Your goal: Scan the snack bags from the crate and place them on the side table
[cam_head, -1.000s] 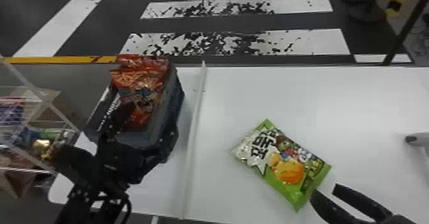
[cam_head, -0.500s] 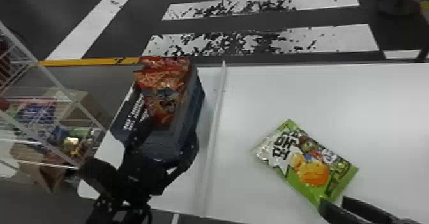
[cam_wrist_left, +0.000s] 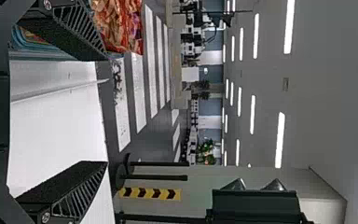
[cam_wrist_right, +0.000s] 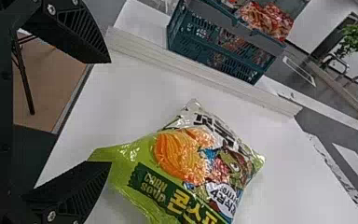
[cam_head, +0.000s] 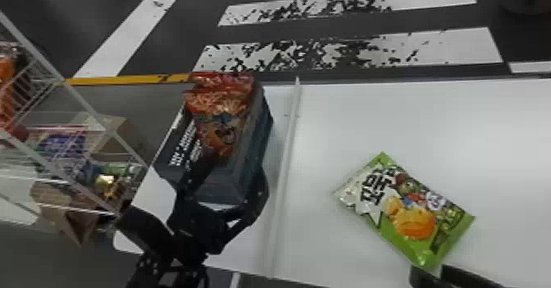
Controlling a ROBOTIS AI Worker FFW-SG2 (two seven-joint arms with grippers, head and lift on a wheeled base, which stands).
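The green snack bag (cam_head: 404, 211) lies flat on the white side table (cam_head: 410, 119). At its near corner is my right gripper (cam_head: 440, 271), fingers apart. The right wrist view has the bag (cam_wrist_right: 186, 158) beyond my open right gripper (cam_wrist_right: 110, 112), its green end beside one finger. My left gripper (cam_head: 227, 184) stands open at the near end of the dark crate (cam_head: 254, 143), which holds red-orange snack bags (cam_head: 221, 115). In the left wrist view, nothing is between the fingers of my left gripper (cam_wrist_left: 107, 111); red bags (cam_wrist_left: 121, 25) show past one finger.
A raised white strip (cam_head: 283, 176) runs along the table between crate and green bag. Left of the table stands a white wire rack (cam_head: 82, 102), with cartons and packets around it. The right wrist view has the crate (cam_wrist_right: 219, 44) beyond the strip.
The head view has swung left, so crate and green bag sit farther right in it. My right gripper has come leftward to the bag's near corner. My left gripper remains by the crate.
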